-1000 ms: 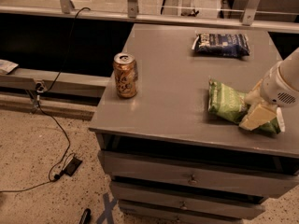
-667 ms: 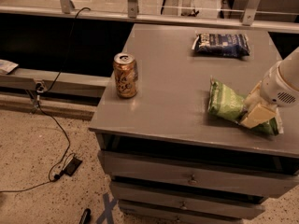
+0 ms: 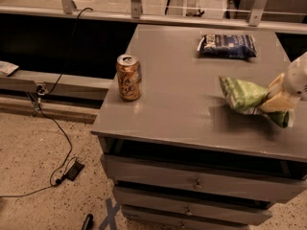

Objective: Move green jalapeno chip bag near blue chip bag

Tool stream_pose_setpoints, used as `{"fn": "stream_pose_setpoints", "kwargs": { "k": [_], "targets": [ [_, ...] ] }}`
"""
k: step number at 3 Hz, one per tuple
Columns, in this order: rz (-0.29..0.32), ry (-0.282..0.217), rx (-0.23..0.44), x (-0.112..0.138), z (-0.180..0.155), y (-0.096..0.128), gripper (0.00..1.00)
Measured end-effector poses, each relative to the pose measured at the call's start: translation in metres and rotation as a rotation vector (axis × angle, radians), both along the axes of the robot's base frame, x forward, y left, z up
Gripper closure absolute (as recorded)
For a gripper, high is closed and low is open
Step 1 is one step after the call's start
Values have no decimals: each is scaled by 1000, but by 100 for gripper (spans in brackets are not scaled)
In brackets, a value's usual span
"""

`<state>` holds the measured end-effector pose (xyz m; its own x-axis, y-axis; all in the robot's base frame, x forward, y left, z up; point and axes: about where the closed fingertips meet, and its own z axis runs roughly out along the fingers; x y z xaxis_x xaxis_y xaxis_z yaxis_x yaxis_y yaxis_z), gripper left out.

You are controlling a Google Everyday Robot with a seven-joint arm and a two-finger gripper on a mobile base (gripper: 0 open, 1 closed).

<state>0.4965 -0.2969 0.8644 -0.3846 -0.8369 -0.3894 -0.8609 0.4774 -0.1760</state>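
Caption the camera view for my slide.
Hand at right of the table grips the green chip bag; blue chip bag behind, soda can left.

The single camera looked down from above the front of the cabinet [image 3: 177,80], tilted steeply and fairly near. The gripper [image 3: 274,101] sat at the frame's right edge, clamped on the green jalapeno chip bag [image 3: 242,95]. Left of and below it the view took in the floor [image 3: 38,176].

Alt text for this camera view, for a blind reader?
At the right edge, the gripper holds the green jalapeno chip bag above a grey cabinet top; the blue chip bag lies farther back, a soda can left.
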Motion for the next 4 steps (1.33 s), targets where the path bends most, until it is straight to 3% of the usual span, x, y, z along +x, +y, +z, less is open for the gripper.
{"fn": "stream_pose_setpoints", "kwargs": {
  "k": [1, 2, 4],
  "targets": [
    [-54, -131, 101, 1, 67, -28, 100],
    [-110, -201, 106, 4, 113, -48, 100],
    [-79, -237, 98, 25, 112, -40, 100]
  ]
}}
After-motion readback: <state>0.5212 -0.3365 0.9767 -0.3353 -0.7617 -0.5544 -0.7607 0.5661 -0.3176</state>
